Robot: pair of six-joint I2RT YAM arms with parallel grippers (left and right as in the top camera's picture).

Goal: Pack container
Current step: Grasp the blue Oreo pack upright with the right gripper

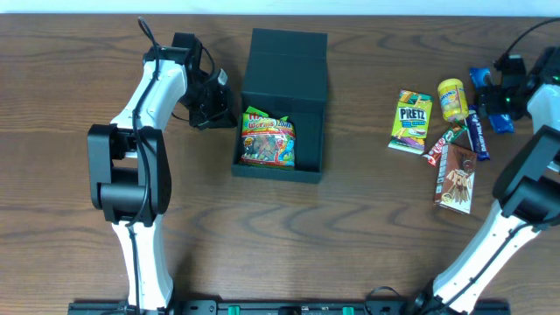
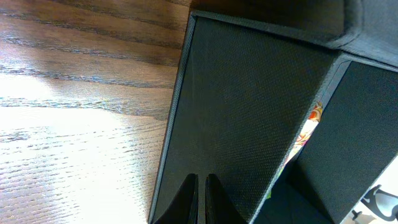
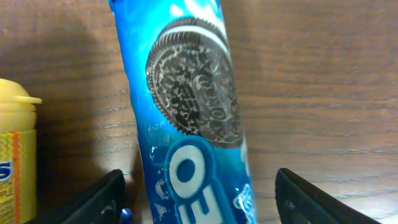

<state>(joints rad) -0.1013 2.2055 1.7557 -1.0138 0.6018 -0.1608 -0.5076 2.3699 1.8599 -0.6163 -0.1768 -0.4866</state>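
Observation:
The container [image 1: 285,92] is a dark teal-black box standing open at the table's middle, with its flap lid [image 1: 289,51] folded back. A colourful gummy packet [image 1: 269,140] lies inside. My left gripper [image 1: 229,107] is shut and empty against the box's left outer wall; in the left wrist view its fingers [image 2: 201,190] lie over the dark textured wall [image 2: 242,112]. My right gripper [image 1: 492,98] is open at the far right. Its fingers [image 3: 199,199] straddle a blue Oreo packet [image 3: 189,118] lying on the table without touching it.
A snack pile lies right of the box: a Pretz box [image 1: 410,121], a yellow tub [image 1: 451,98] that also shows in the right wrist view [image 3: 15,155], a brown chocolate box [image 1: 456,178], a dark blue bar [image 1: 478,136] and a reddish packet [image 1: 437,149].

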